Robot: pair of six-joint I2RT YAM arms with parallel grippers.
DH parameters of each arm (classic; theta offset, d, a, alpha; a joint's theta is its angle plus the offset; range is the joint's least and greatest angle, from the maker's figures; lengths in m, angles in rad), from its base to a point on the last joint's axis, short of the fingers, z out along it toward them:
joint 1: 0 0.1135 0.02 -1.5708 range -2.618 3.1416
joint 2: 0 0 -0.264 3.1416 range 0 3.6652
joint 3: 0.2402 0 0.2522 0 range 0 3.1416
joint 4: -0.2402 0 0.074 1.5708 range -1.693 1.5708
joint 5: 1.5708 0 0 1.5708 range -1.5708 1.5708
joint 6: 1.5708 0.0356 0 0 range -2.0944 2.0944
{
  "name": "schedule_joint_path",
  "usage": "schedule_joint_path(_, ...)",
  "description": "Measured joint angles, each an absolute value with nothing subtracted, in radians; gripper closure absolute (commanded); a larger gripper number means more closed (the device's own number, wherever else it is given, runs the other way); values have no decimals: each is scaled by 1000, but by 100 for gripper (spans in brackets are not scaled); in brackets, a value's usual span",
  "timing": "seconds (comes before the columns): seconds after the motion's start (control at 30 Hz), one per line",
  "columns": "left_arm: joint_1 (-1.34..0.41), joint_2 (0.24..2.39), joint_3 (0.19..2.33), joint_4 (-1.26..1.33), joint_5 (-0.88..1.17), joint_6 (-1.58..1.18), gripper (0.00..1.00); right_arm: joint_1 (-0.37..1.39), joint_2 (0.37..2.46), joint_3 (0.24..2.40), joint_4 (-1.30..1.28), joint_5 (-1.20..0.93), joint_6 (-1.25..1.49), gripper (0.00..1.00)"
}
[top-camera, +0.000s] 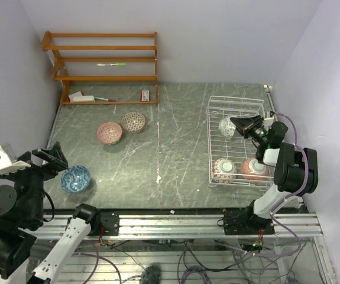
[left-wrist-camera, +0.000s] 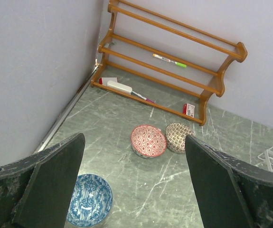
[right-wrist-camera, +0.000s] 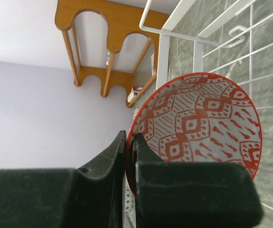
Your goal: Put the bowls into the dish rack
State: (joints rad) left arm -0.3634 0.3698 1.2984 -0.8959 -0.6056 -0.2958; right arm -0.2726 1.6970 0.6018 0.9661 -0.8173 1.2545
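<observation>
A grey stone-look table carries a wooden shelf against the back wall, well left of the dish rack, which stands by the right wall. Over the rack's far half, the right gripper is pressed together on the rim of a red-patterned bowl, held on edge. A pale bowl and a reddish bowl sit at the rack's near end. Far left of the rack, the left gripper hangs with its claw spread wide, just beside a blue bowl. A pink bowl and a brown bowl sit side by side, well left of the rack.
</observation>
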Motion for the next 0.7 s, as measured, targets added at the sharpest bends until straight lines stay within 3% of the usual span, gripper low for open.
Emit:
schedule_joint_path(0.43, -364, 387, 1298, -879, -603, -296, 2, -226, 1682, 563, 1011, -759, 1401, 100)
schedule_joint_path(0.7, -364, 391, 1296, -878, -599, -296, 2, -170, 1794, 559, 1202, -734, 1508, 100)
